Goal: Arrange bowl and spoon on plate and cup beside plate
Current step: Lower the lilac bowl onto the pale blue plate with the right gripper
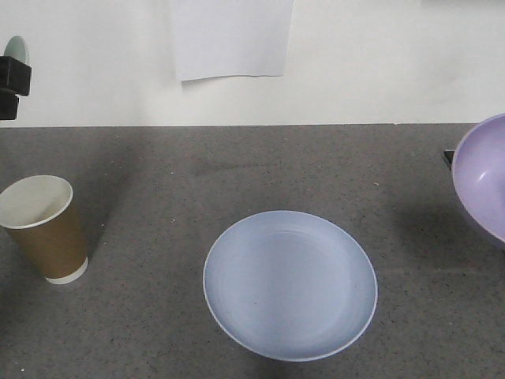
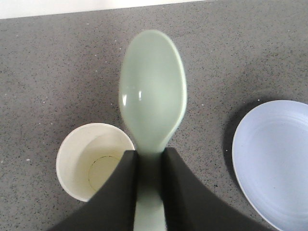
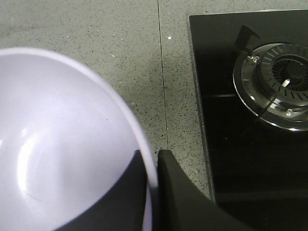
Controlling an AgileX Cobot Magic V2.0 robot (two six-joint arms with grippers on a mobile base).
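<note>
The bowl (image 3: 62,144) looks light, stiff and slick, thin plastic that could pivot in a rim pinch. The rim is where the right gripper (image 3: 150,155) has it, one finger inside the wall and one outside, closed on the edge. It hangs over the right edge of the table (image 1: 158,181), well apart from the plate (image 1: 290,284). The spoon (image 2: 153,91) should be lighter still and just as smooth. The left gripper (image 2: 149,155) clamps its thick handle just behind the head, a sound place (the head sticks out free for setting down), above the cup (image 1: 43,229) at the left. The bowl is lavender, glossy and plain inside; the spoon is pale mint, its oval head showing small highlights. The plate, pale blue-lilac with a raised rim, lies bare at near centre. The cup, brown with a white inside and base band, stands upright well to the plate's left. A gas burner (image 3: 276,84) lies right of the bowl.
</note>
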